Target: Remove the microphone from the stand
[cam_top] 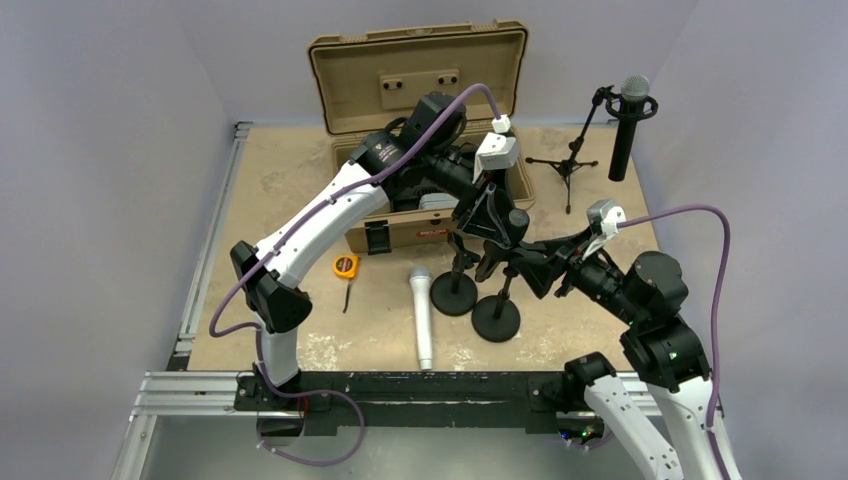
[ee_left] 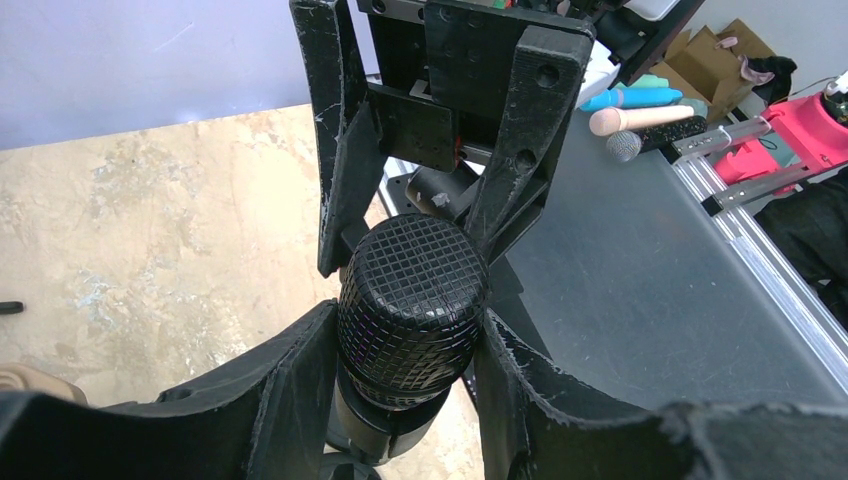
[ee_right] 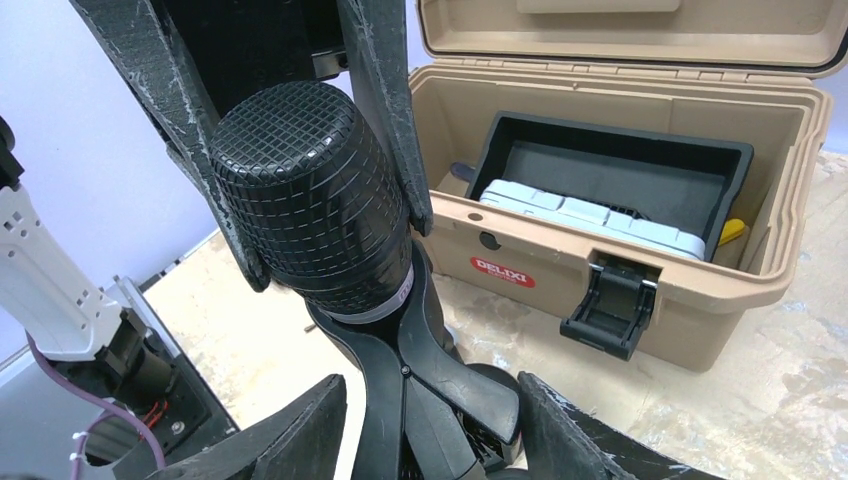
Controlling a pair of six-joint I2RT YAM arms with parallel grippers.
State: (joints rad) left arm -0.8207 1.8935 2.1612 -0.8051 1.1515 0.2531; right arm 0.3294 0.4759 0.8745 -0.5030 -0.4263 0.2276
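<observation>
Black mic point(ee_left: 412, 285) is seated in stand clip point(ee_right: 395, 350), mid-table, near front of open tan case point(ee_right: 620, 250). L gripper point(ee_left: 405, 325): jaws narrow, clamped on mic, pads touching both sides of mesh head. R gripper point(ee_right: 430, 385): jaws wide, straddling clip just below head, gap each side.

A black mesh-headed microphone point(ee_right: 310, 190) sits in a black stand clip point(ee_right: 425, 385), with the fingers of the left tool point(ee_right: 335, 250) pressed against both sides of its head. The right tool point(ee_right: 430, 400) straddles the clip, jaws apart. An open tan case point(ee_right: 640, 260) rests on the tabletop point(ee_right: 770, 400).
</observation>
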